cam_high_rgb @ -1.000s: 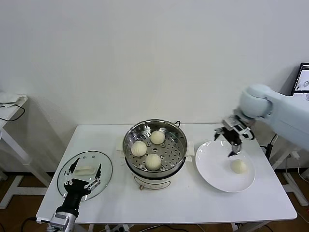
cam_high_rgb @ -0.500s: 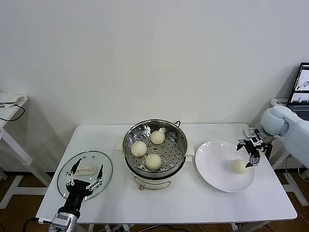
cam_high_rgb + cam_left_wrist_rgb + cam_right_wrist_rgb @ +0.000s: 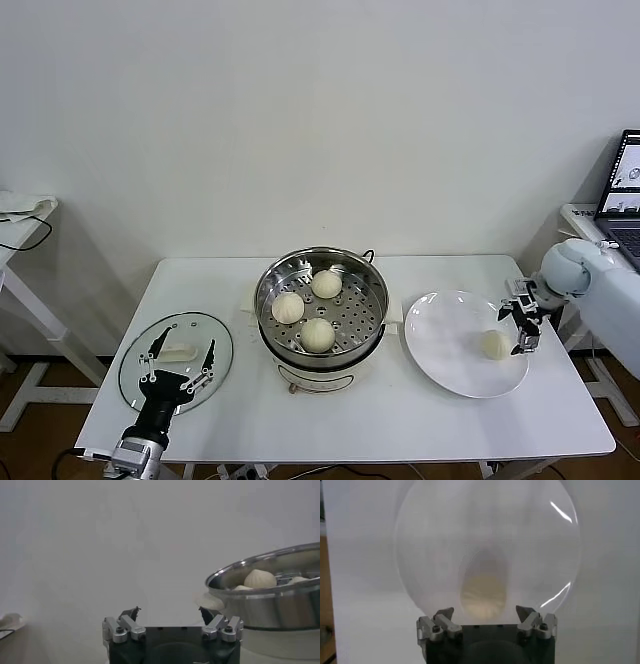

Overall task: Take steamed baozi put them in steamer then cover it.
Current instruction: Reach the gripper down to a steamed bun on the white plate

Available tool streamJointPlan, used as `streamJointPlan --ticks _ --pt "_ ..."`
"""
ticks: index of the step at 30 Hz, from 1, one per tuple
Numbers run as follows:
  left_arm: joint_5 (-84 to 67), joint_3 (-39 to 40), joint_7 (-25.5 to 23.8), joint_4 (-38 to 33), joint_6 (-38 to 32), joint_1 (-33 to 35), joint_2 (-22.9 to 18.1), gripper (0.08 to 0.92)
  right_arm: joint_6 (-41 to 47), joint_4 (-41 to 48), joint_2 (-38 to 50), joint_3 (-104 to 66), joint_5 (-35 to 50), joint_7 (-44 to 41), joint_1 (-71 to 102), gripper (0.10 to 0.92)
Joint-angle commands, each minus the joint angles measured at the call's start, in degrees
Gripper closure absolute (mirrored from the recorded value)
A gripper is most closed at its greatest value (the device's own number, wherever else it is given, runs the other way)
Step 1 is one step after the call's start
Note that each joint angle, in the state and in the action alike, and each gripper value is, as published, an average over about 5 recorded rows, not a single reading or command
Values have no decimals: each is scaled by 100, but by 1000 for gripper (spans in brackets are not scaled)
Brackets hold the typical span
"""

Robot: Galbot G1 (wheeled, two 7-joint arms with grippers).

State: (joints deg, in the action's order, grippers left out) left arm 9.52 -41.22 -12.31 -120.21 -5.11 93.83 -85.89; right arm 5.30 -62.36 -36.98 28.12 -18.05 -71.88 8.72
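The steel steamer [image 3: 322, 310] stands mid-table with three baozi [image 3: 317, 334] on its perforated tray. It also shows in the left wrist view [image 3: 270, 595]. A fourth baozi [image 3: 495, 344] lies on the white plate [image 3: 450, 345] to the right. My right gripper [image 3: 523, 325] is open and empty, just right of that baozi at the plate's right rim. In the right wrist view the baozi [image 3: 482, 590] lies just beyond the open gripper [image 3: 486, 614]. My left gripper [image 3: 180, 362] is open and empty over the glass lid [image 3: 170, 385] at the table's front left.
The glass lid's white handle [image 3: 176, 352] lies well below the left fingers. A laptop [image 3: 625, 190] stands on a side table at the far right. Another table's corner with a cable [image 3: 25, 225] shows at the far left.
My right gripper has moved from above the plate's back edge, right and down to the plate's right rim beside the baozi. The left arm has barely moved.
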Motion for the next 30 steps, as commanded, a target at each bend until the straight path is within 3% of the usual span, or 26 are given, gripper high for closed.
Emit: streamJointPlan --ticks 1,20,30 --pt "6 -13 -3 49 -9 -6 1 177 -29 328 -290 -316 -213 131 292 203" --pt "22 -9 0 38 -7 7 -4 177 -118 371 -365 -356 -418 144 351 203" --pt "22 2 2 43 -8 0 -9 177 -119 351 -362 -366 -426 122 359 316"
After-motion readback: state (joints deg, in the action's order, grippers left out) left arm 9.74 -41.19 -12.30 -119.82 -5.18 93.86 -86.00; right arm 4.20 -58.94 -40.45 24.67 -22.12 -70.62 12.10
